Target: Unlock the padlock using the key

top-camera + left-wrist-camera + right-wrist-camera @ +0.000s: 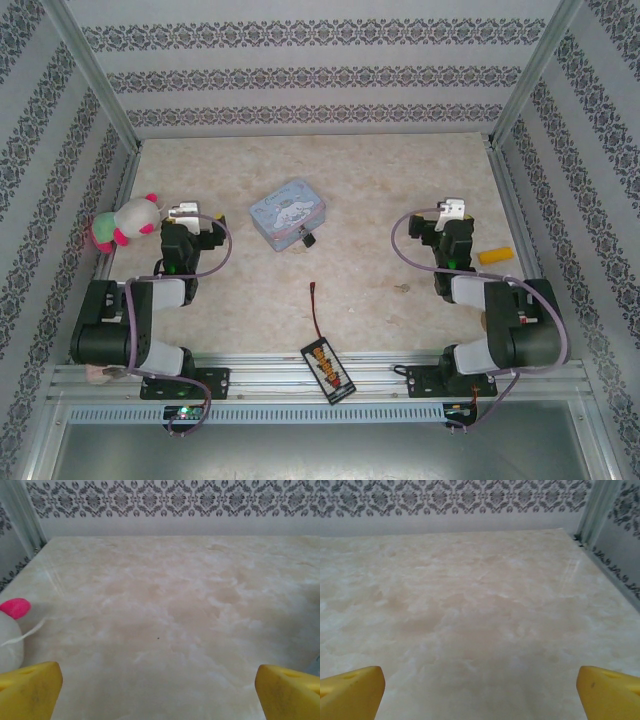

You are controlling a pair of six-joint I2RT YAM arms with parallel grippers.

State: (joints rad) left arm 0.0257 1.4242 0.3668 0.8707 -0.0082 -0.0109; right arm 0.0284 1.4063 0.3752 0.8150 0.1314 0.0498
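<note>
The padlock (308, 240) is a tiny dark body hanging at the front of the pale-blue cartoon tin (289, 212), mid-table in the top view. A tiny silvery key (401, 289) lies flat on the table, right of centre. My left gripper (200, 218) hovers left of the tin, well apart from the padlock. In the left wrist view its yellow fingertips (30, 690) stand wide apart over bare table, so the left gripper (159, 692) is open. My right gripper (452, 215) is beyond and right of the key. The right gripper (480, 695) is open with nothing in it.
A white and pink plush toy (125, 222) sits by the left wall, its edge beside my left finger (10, 630). A thin black wire with a red tip (318, 310) runs to a black and orange device (330, 368) at the near edge. A yellow piece (495, 255) lies far right.
</note>
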